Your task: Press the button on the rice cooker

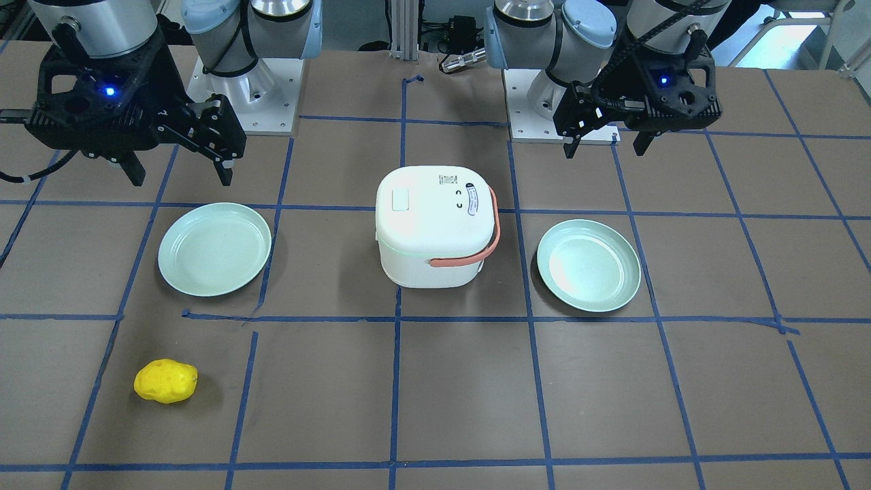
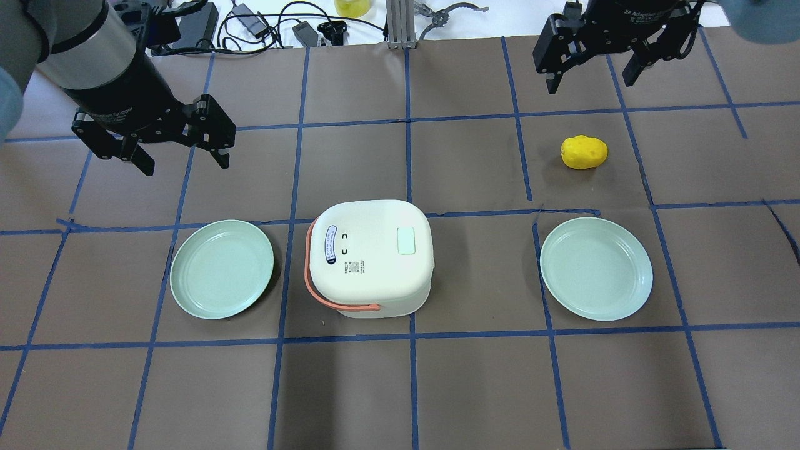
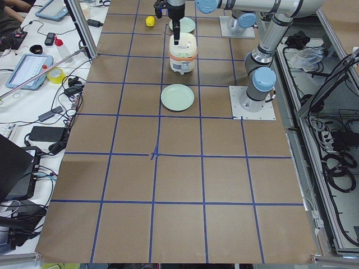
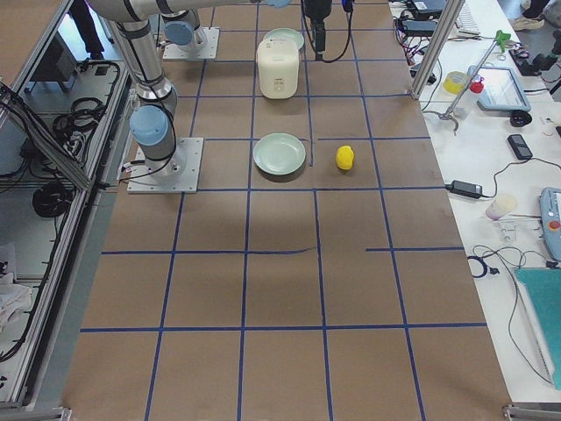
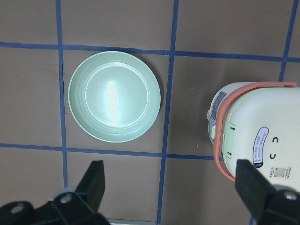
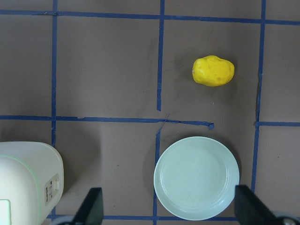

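Note:
The white rice cooker [image 2: 372, 256] with a coral handle stands shut at the table's middle, also in the front view [image 1: 435, 224]. A pale green rectangular button [image 2: 406, 240] sits on its lid. My left gripper [image 2: 186, 164] hangs open and empty above the table, beyond and to the left of the cooker. Its wrist view shows the cooker's handle side [image 5: 255, 136] at the right. My right gripper [image 2: 589, 84] is open and empty at the far right, well away from the cooker. Its wrist view shows a corner of the cooker [image 6: 26, 183].
Two pale green plates flank the cooker, one on its left [image 2: 222, 269] and one on its right [image 2: 597, 269]. A yellow lumpy object [image 2: 584, 152] lies beyond the right plate, below my right gripper. Cables and tools lie past the table's far edge.

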### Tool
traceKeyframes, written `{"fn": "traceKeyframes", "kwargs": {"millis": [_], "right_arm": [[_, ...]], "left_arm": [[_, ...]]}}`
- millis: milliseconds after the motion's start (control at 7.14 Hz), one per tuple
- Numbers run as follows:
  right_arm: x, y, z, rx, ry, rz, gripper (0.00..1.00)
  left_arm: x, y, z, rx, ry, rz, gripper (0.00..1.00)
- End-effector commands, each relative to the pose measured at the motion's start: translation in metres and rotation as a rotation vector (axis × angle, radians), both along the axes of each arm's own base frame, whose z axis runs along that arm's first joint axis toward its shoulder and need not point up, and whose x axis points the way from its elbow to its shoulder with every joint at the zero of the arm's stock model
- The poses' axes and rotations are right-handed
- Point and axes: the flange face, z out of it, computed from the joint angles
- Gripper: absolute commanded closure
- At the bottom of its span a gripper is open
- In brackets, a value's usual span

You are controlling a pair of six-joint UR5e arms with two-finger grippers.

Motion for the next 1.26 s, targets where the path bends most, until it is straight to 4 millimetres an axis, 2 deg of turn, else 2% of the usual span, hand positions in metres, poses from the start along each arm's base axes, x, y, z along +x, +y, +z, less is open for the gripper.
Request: {"fn": "traceKeyframes", "kwargs": {"millis": [0, 700, 980, 1120], "right_arm": [[0.000, 0.000, 0.000, 0.000, 0.001, 0.000, 0.00], [0.007, -0.001, -0.003, 0.004, -0.010, -0.001, 0.00], [0.019, 0.003, -0.014, 0.031, -0.060, 0.006, 0.37], [0.037, 0.005, -0.023, 0.053, -0.098, 0.019, 0.55]], "left_arm": [[0.000, 0.000, 0.000, 0.000, 0.000, 0.000, 0.00], [0.000, 0.000, 0.000, 0.000, 0.000, 0.000, 0.00], [0.000, 0.000, 0.000, 0.000, 0.000, 0.000, 0.00], [0.000, 0.000, 0.000, 0.000, 0.000, -0.001, 0.00]]}}
